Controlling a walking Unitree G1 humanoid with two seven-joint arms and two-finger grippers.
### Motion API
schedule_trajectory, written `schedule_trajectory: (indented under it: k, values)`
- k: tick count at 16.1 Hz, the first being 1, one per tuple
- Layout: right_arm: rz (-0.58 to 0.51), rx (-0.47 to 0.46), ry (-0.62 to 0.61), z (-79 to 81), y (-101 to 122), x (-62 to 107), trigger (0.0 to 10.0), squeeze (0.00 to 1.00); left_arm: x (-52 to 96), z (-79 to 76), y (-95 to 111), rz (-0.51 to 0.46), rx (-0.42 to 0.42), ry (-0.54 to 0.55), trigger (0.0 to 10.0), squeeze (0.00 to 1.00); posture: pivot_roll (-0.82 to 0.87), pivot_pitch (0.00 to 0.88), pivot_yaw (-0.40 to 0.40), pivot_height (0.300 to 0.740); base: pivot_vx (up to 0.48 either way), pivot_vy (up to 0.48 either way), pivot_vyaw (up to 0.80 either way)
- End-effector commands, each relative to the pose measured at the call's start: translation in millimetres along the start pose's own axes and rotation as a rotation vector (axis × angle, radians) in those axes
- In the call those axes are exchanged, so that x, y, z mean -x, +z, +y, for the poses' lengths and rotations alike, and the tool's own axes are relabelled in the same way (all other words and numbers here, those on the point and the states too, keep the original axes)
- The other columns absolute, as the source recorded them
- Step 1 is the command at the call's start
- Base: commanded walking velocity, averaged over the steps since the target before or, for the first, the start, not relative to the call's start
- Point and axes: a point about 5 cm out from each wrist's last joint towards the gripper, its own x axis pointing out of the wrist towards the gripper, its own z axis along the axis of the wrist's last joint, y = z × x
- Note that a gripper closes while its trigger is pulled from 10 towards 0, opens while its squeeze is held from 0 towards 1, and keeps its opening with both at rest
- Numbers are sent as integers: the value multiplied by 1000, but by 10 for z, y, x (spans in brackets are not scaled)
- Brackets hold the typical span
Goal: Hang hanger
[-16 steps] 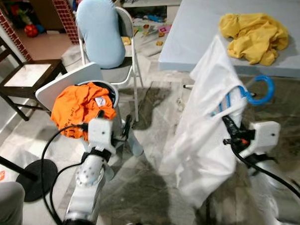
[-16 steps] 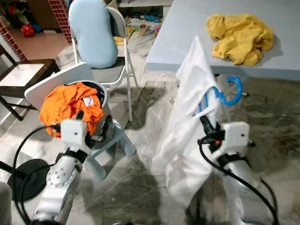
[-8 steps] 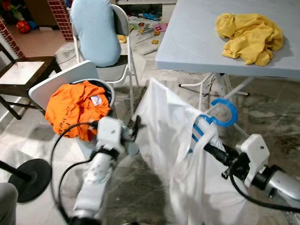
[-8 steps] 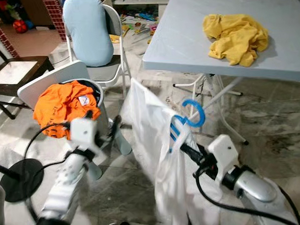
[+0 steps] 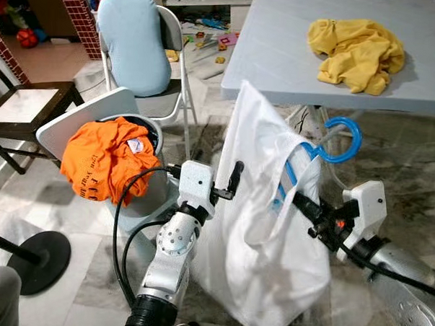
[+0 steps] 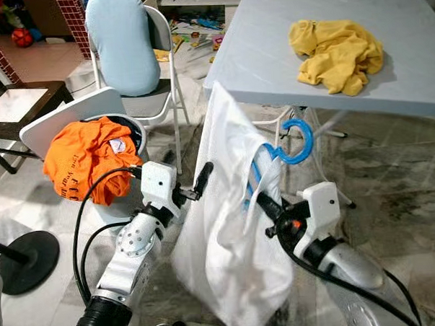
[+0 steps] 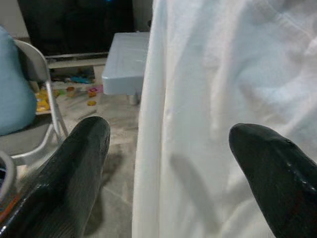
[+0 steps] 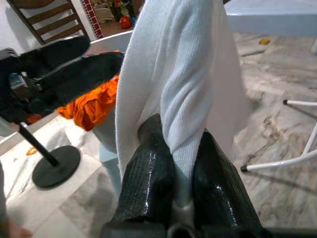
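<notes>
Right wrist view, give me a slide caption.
Right gripper clamps the white garment, left gripper open beside it.

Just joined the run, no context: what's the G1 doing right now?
The right gripper is shut on a white garment draped over a blue hanger, holding both up in front of the robot near the grey table. The left gripper is open at the garment's edge, both fingers on the near side of the cloth. The hanger's hook is not on anything yet. An orange shirt lies over a bin, and a yellow garment sits on the table.
</notes>
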Motion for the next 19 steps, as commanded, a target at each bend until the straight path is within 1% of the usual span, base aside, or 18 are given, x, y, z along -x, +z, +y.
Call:
schedule_trajectory:
  k: [1,3,4,5,6,8,9,11,13,14,15,16,17,19]
  values:
    - [-36,19,32,91,90,-7,10000,0,-26,-67,35,-7,22,-52,10000,0,-129,123,39,740,0,0,0]
    - [-24,50,18,75,74,-53,10000,0,-24,-140,62,-13,39,-101,10000,0,-131,123,42,740,0,0,0]
    - [-33,25,21,98,112,-119,10000,0,-14,-188,58,-12,50,-134,10000,0,-124,122,38,740,0,0,0]
    - [-31,27,42,141,130,-156,10000,0,-8,-221,43,-7,49,-162,10000,0,-123,122,36,740,0,0,0]
    - [-30,29,60,176,135,-174,10000,0,-11,-231,32,-1,47,-167,10000,0,-123,121,33,740,0,0,0]
    - [-26,27,93,238,140,-176,10000,0,-14,-279,-18,35,31,-222,10000,0,-123,121,33,740,0,0,0]
    - [-27,25,106,255,150,-172,10000,0,-19,-280,-20,29,11,-220,10000,0,-127,119,28,740,0,0,0]
    - [-14,22,140,289,151,-152,10000,0,-35,-238,-22,29,4,-195,10000,0,-134,118,29,740,0,0,0]
    - [4,24,193,335,150,-111,10000,0,-45,-212,-39,32,9,-203,10000,0,-143,120,34,740,0,0,0]
    - [9,29,210,342,154,-104,10000,0,-51,-202,-42,29,1,-208,8118,0,-146,120,36,740,0,0,0]
    - [11,30,215,344,157,-103,10000,0,-53,-198,-45,28,-3,-210,8118,0,-146,120,36,740,0,0,0]
    - [12,28,227,351,164,-97,10000,0,-62,-193,-50,29,-11,-219,0,0,-147,119,36,740,0,0,0]
    - [20,25,237,363,158,-89,10000,0,-79,-183,-44,25,-26,-227,0,0,-147,119,36,740,0,0,0]
    - [28,17,247,387,135,-86,10000,0,-95,-150,-39,20,-28,-216,0,0,-145,119,36,740,0,0,0]
